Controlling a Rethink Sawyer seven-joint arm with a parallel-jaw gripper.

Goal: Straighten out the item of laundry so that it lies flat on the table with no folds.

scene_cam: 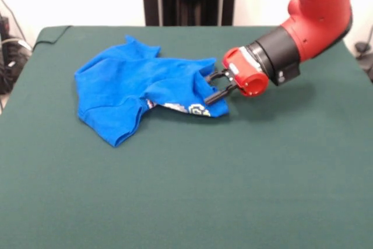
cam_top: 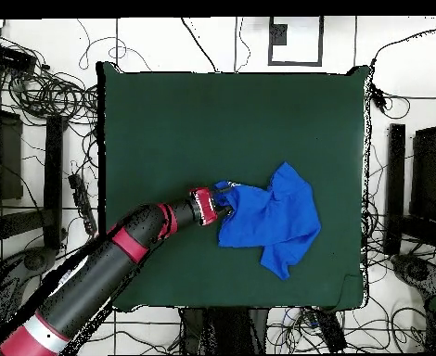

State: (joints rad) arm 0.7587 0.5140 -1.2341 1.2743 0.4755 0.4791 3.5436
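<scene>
The blue T-shirt (scene_cam: 131, 88) lies crumpled on the dark green tabletop (scene_cam: 186, 190). In the front view it is in the left half of the far part of the surface, well away from every edge. It is not flat. The cloth is bunched, with several folds and ridges, and one sleeve-like corner points up toward the far side. The lower right edge is turned over, so a narrow strip of the white print with yellow outline shows there, close to the end effector.

The end effector (scene_cam: 217, 86) comes in from the right, almost level with the surface. Its two dark fingers (scene_cam: 218, 94) reach to the right edge of the shirt, and the blue cloth lies between and around them, so it seems closed on this edge of the shirt. The red wrist part (scene_cam: 247, 73) is just beside the cloth, low above the surface.

In the overhead view the shirt (cam_top: 273, 218) is in the right half of the tabletop (cam_top: 166, 120), and the arm (cam_top: 101, 273) crosses the lower left corner diagonally, with the end effector (cam_top: 222, 206) meeting the left side of the shirt
</scene>
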